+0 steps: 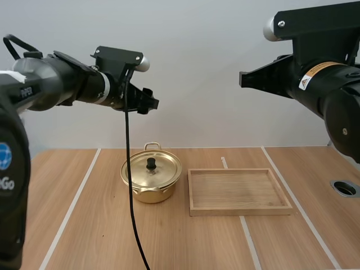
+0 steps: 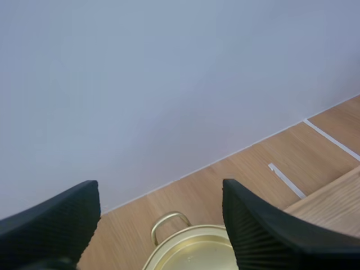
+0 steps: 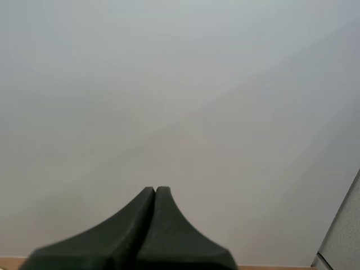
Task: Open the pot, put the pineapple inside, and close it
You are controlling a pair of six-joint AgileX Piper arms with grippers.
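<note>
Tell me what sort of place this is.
Most likely a robot test bench, not a kitchen: the left arm and right arm hang over a table marked with white lines, with a pot and a tray before a plain wall.

A light wooden table (image 1: 90,225) was crossed by white tape lines (image 1: 72,202) that ran toward its far edge. Directly behind the table rose a plain pale grey wall (image 1: 197,67), evenly lit. A round, metal-rimmed hole (image 1: 345,188) sat near the table's right edge.
</note>
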